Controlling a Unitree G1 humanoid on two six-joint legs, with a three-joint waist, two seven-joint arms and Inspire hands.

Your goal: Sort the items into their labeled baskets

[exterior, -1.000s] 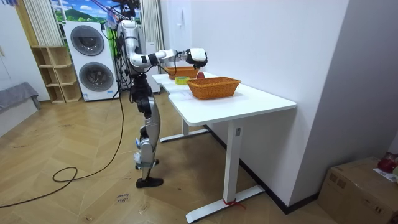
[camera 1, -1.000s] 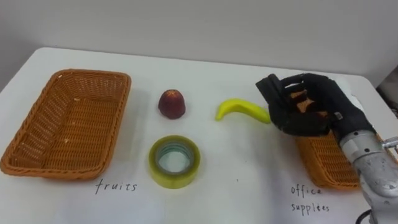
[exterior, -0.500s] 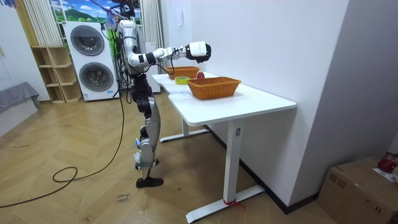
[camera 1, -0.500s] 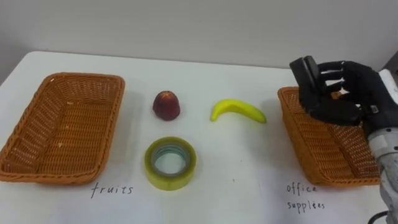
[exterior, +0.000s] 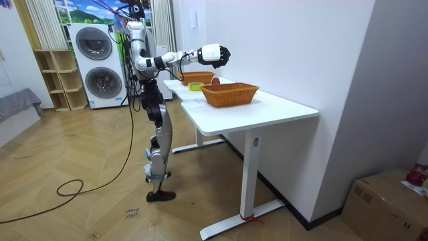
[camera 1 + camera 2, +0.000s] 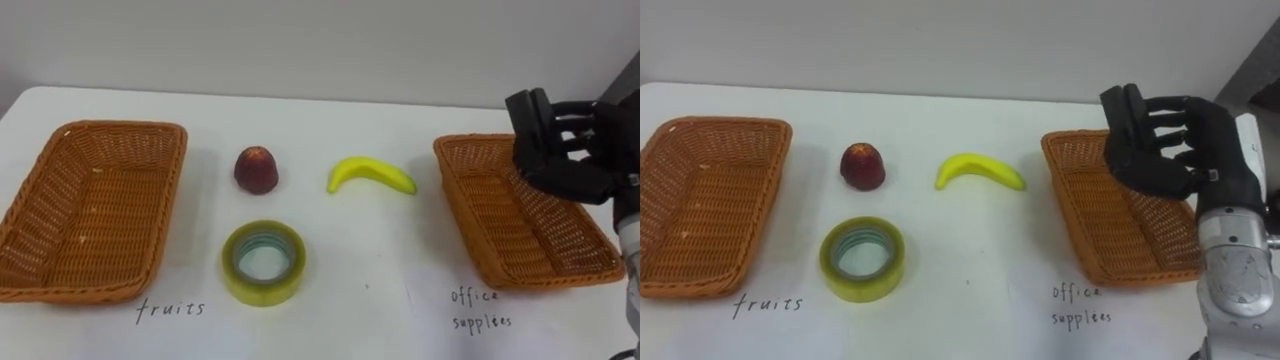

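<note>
A white table [image 6: 400,130] carries two shallow wicker baskets and three loose items. The left basket [image 6: 110,127] lies at the table's left edge and the right basket [image 6: 500,220] near its right edge; each has a handwritten label on the tabletop just in front of it, by the front edge. Between the baskets, towards the rear of the table, stands a dark red fruit, apparently an apple [image 6: 256,169], and to its right, apart from it, lies a yellow banana [image 6: 370,175] with its curve arching away from the robot. A roll of yellowish tape [image 6: 262,292] lies flat nearer the front edge, in front of the apple and well apart from both baskets. The black right hand [image 6: 1160,155] hangs in the air over the far right corner of the right basket, palm towards the camera, fingers curled in towards the thumb, grasping nothing. In the room view the robot stands upright at the far end of the table with this arm stretched out above the tabletop.
</note>
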